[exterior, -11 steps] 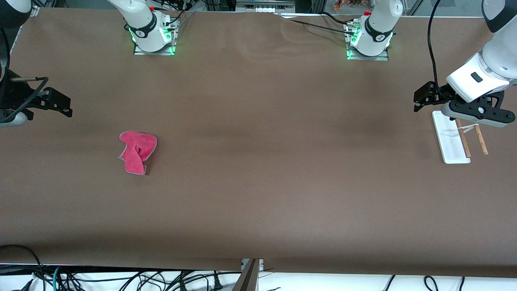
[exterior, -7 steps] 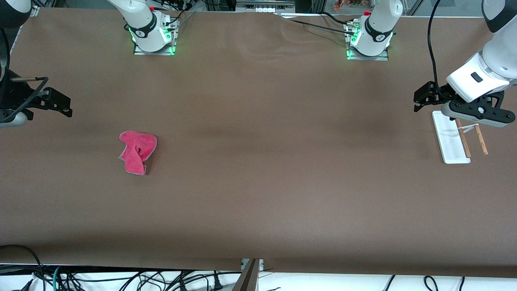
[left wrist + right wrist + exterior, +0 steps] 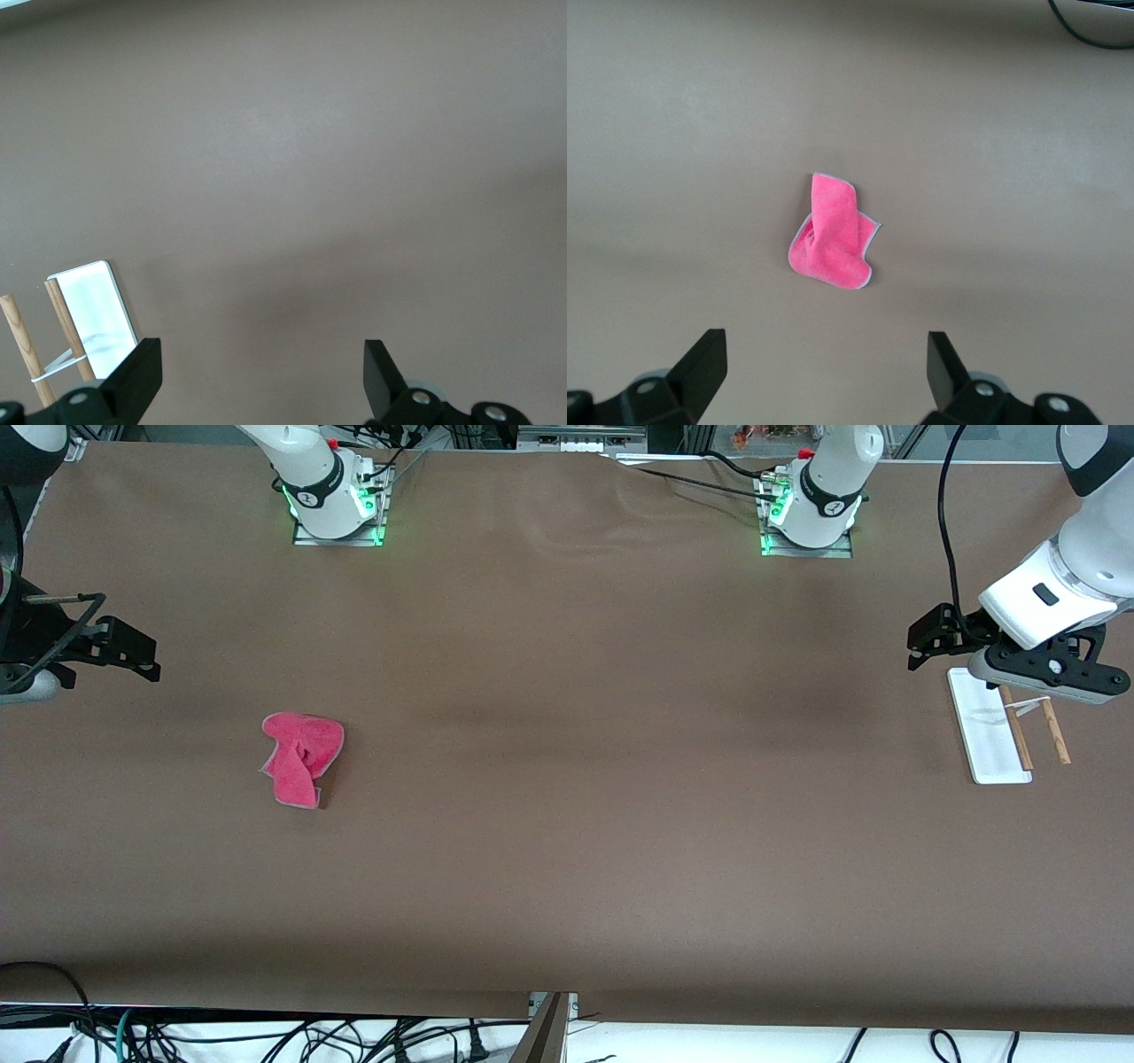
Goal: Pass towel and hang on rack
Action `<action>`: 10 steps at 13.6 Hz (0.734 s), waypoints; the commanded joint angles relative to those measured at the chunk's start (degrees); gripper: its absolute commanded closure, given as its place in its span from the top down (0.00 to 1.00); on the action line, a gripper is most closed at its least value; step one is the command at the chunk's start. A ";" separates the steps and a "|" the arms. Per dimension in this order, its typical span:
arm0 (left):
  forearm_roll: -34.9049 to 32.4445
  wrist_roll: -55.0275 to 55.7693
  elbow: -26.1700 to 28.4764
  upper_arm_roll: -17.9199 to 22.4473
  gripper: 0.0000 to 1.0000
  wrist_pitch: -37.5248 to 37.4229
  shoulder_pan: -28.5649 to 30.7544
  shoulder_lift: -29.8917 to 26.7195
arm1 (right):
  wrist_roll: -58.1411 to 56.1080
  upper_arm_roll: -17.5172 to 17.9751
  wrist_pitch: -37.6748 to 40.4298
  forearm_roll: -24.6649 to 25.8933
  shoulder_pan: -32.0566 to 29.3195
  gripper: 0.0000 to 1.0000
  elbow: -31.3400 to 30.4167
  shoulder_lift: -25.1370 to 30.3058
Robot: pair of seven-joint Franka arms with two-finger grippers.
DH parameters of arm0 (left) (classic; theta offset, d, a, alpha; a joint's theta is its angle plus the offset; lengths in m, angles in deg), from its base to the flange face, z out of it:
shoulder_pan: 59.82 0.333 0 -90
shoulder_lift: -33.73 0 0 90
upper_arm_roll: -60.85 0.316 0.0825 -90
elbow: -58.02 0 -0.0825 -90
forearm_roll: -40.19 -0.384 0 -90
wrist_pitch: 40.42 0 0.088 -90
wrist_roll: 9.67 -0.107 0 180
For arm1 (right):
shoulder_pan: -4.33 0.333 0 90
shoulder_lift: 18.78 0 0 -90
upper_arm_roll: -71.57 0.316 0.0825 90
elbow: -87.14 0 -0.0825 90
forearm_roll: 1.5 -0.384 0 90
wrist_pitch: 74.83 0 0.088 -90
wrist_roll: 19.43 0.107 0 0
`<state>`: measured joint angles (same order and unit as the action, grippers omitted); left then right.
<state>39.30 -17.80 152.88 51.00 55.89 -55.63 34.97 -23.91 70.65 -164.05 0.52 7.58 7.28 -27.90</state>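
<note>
Towel (image 3: 301, 758) crumpled flat on brown table (image 3: 567, 824), toward right arm's end, well apart from every edge, somewhat nearer to front-camera edge than to robots' edge; pink-red cloth, pale edging, one fold lying over the rest. Same towel (image 3: 831, 235) seen from right wrist, alone on bare surface, touching nothing. Right gripper (image 3: 133, 657) up in air over table edge at right arm's end, well apart from towel, fingers (image 3: 702, 363) spread wide, holding nothing. Rack (image 3: 988, 726) close to table edge at left arm's end: flat white base, two thin wooden rods (image 3: 1054, 731) beside it, thin pale string across rods. Left gripper (image 3: 926, 642) in air just over rack end nearest robots' edge, fingers (image 3: 137, 376) wide apart, empty. From left wrist, rack (image 3: 93, 319) visible just beside one fingertip, not touching.
</note>
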 commanded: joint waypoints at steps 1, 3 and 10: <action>-1.39 0.84 -1.78 -0.26 1.00 -1.21 -0.23 0.78 | 0.43 0.04 -0.42 -1.14 -0.36 1.00 -0.65 0.42; -1.39 0.84 -1.78 -0.26 1.00 -1.21 -0.23 0.78 | 0.34 -0.05 -0.42 -1.23 -0.71 1.00 -0.65 0.42; -1.39 0.84 -1.78 -0.26 1.00 -1.21 -0.23 0.78 | -0.01 -0.05 -0.51 -1.23 -1.06 1.00 -0.56 -0.11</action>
<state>39.30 -17.80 152.88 51.00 55.89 -55.63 34.97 -23.91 70.50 -164.05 0.49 7.27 7.27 -28.23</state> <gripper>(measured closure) 0.000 0.000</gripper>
